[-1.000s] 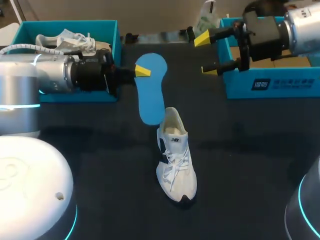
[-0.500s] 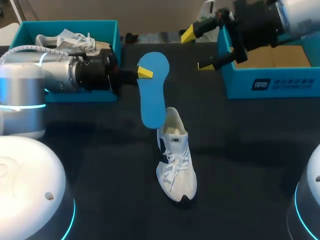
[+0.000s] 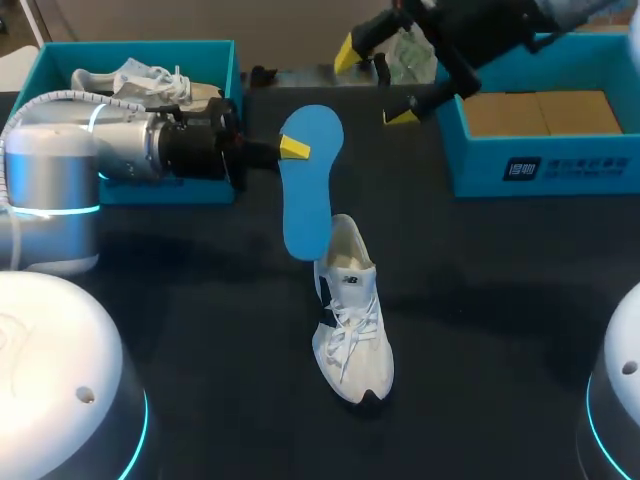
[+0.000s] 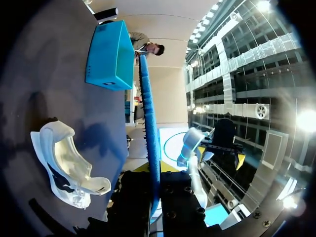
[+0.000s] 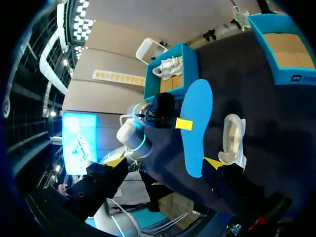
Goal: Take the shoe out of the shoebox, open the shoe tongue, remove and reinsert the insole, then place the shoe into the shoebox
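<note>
A white shoe [image 3: 350, 320] stands upright on the dark table, toe toward the front edge. My left gripper [image 3: 290, 150] is shut on the blue insole [image 3: 308, 185] and holds it roughly flat above the table, its near end over the shoe's heel. The left wrist view shows the insole [image 4: 150, 133] edge-on between the fingers, with the shoe [image 4: 64, 168] beside it. My right gripper [image 3: 375, 82] hangs open and empty above the table's back, between the two boxes. In its own view, the right gripper [image 5: 164, 163] faces the insole [image 5: 195, 126] and the shoe [image 5: 234, 138].
A teal shoebox [image 3: 236, 80] at the back left holds another white shoe [image 3: 140, 82]. An open teal shoebox [image 3: 560, 170] with a cardboard floor stands at the back right. A crumpled bag [image 3: 410, 50] lies at the table's back edge.
My right gripper has swung left and farther back, away from the right shoebox. My left gripper has shifted slightly right with the insole. The shoe has stayed put.
</note>
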Motion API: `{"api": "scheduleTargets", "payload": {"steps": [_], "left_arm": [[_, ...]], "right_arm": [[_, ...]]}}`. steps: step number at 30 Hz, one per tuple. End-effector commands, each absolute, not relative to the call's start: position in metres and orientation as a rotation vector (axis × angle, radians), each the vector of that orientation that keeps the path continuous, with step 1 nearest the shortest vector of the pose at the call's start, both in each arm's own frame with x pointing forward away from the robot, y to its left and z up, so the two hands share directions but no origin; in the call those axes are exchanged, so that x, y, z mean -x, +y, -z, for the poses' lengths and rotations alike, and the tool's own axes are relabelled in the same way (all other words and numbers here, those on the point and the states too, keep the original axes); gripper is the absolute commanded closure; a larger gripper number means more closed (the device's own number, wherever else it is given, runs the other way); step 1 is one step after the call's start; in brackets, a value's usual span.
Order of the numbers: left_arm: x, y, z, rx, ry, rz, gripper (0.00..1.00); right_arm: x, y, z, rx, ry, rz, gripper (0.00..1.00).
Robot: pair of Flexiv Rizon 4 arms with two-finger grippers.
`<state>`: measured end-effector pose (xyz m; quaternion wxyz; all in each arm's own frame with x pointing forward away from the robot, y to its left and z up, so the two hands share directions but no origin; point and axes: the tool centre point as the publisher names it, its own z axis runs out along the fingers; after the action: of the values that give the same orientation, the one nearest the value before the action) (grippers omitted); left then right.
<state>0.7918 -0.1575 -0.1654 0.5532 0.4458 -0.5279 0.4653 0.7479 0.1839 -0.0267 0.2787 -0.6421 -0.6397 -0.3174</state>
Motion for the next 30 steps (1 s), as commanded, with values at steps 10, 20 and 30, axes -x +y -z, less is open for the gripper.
{"api": "scheduleTargets", "payload": {"steps": [10,20,30], "left_arm": [[-0.791,-0.158,0.166,-1.054,-1.248,-1.101,1.0],[-0.791,-0.158,0.166,-1.054,-1.248,-1.101,1.0],[-0.791,-0.158,0.166,-1.054,-1.248,-1.101,1.0]], "right_arm": [[-0.769,0.215,0.027,2.067,-1.972,0.403,0.0],[-0.767,0.221,0.019,2.337,-2.023,0.386,0.0],[-0.774,0.22,0.029,2.406,-2.097,0.187,0.0]]}}
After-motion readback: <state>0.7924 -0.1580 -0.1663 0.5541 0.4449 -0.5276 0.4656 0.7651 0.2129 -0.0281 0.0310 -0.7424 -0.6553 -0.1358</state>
